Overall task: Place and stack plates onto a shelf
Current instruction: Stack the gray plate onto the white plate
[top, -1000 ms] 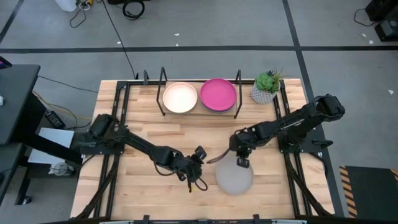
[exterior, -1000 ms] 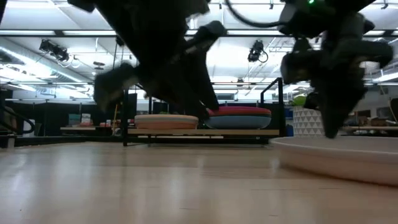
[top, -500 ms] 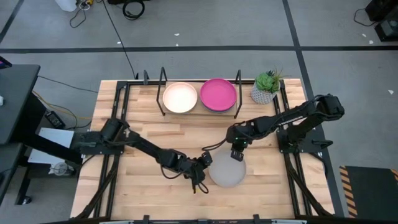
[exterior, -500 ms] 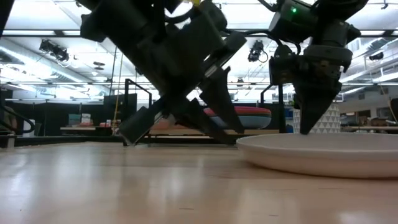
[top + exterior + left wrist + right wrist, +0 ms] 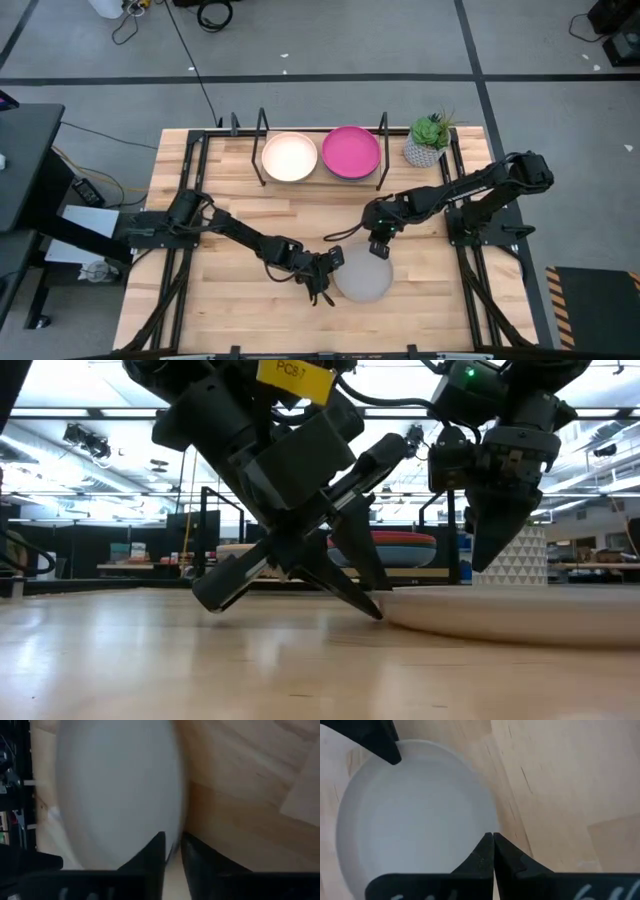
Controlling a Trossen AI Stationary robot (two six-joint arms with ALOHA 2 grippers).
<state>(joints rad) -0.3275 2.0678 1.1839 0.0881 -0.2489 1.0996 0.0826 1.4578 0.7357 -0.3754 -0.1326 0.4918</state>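
The grey plate (image 5: 362, 280) lies flat on the table near its near edge, and also shows in the low view as the grey plate (image 5: 520, 622). My left gripper (image 5: 330, 262) slants down at its left rim, and the fingers are closed onto that rim. My right gripper (image 5: 381, 250) is shut and points down at the plate's far-right rim. On the shelf (image 5: 322, 180) at the far edge sit two stacks, a cream plate (image 5: 289, 157) on top of one and a magenta plate (image 5: 351, 151) on top of the other. My left gripper (image 5: 173, 847) has the plate's left rim (image 5: 174, 832) between its two fingers, one over the plate's inside and one outside it. It comes slanting down from the table's left. The plate still lies on the table. My right gripper (image 5: 493, 836) stands with shut fingertips at the far-right rim (image 5: 487, 822), from above; whether it touches, I cannot tell.
A small potted plant (image 5: 430, 140) stands right of the shelf's black wire upright (image 5: 384, 150). Bare wood lies between the shelf and the two arms. In the low view the shelf's two stacks (image 5: 385, 547) show behind the left gripper.
The right gripper moved toward the table's left and a little toward the far edge, and the grey plate slid left along the table with it. The left gripper moved right and down until its fingertips reached the plate's left rim.
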